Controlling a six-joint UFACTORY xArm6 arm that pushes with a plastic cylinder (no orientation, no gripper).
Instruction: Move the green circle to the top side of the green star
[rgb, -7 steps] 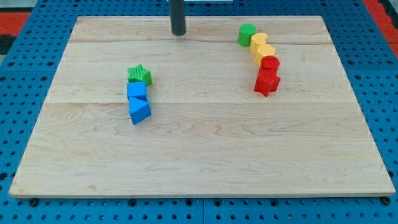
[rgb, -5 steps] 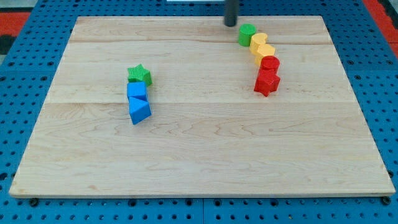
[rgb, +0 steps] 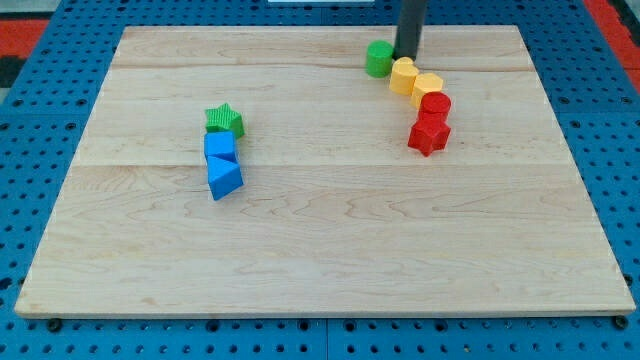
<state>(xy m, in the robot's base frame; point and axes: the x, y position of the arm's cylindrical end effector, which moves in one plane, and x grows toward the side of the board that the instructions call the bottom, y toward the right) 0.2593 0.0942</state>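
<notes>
The green circle (rgb: 378, 58) stands near the view's top, right of centre. My tip (rgb: 406, 56) is right beside it, on its right, and just above the first yellow block (rgb: 403, 75). The green star (rgb: 223, 120) lies at the left of the board, far from the circle, with a blue cube (rgb: 219, 148) and a blue triangular block (rgb: 224, 178) touching in a line below it.
A curved chain runs down from the tip: two yellow blocks, the second (rgb: 428, 88), then a red round block (rgb: 435, 105) and a red star-like block (rgb: 427, 133). The wooden board (rgb: 320, 250) lies on a blue pegboard.
My tip moved right along the top edge, and is now on the green circle's right. The circle has shifted left, and the first yellow block slightly left too.
</notes>
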